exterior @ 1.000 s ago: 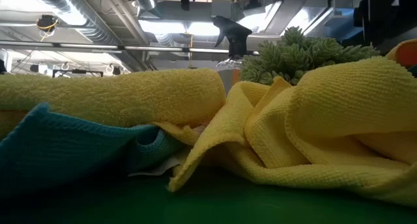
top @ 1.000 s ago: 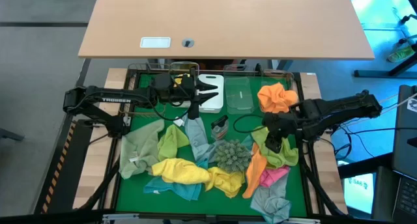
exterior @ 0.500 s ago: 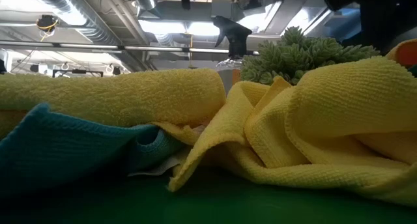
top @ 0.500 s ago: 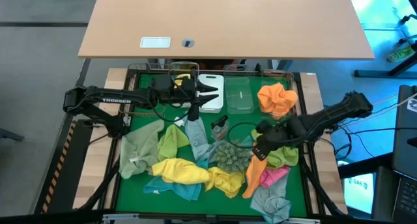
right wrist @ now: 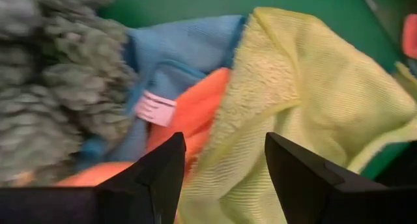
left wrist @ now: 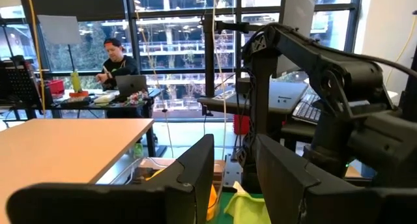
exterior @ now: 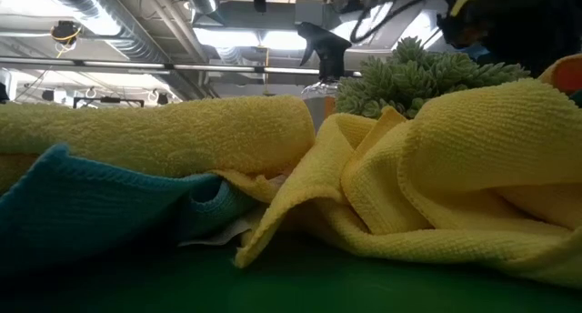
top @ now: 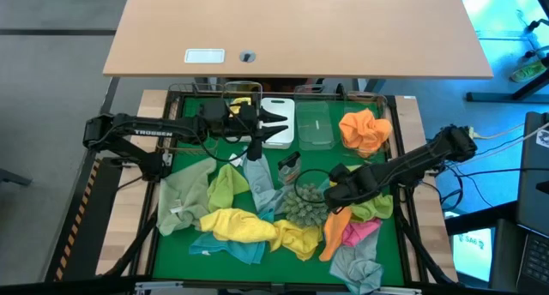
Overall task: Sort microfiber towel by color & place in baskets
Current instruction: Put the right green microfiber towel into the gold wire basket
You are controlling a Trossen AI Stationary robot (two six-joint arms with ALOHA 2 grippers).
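We see the right claw [top: 330, 195] half open, holding nothing, right over the lime towel [right wrist: 306, 113] and orange towel [right wrist: 179, 116], spiky ball [top: 302, 205] just beside it. Small tag [right wrist: 155, 107] on the orange towel, unreadable. Left claw [top: 279, 121] open, empty, hovering at the white basket [top: 279, 132]; clear basket [top: 316, 128] next over. Left arm reads "TROSSEN".

On the green table [top: 167, 252], the right gripper [top: 330, 195] hangs low over the towels beside the spiky grey-green ball [top: 302, 204], while the left gripper [top: 276, 121] waits near the far edge over the white basket [top: 280, 134], beside a clear basket [top: 315, 128].
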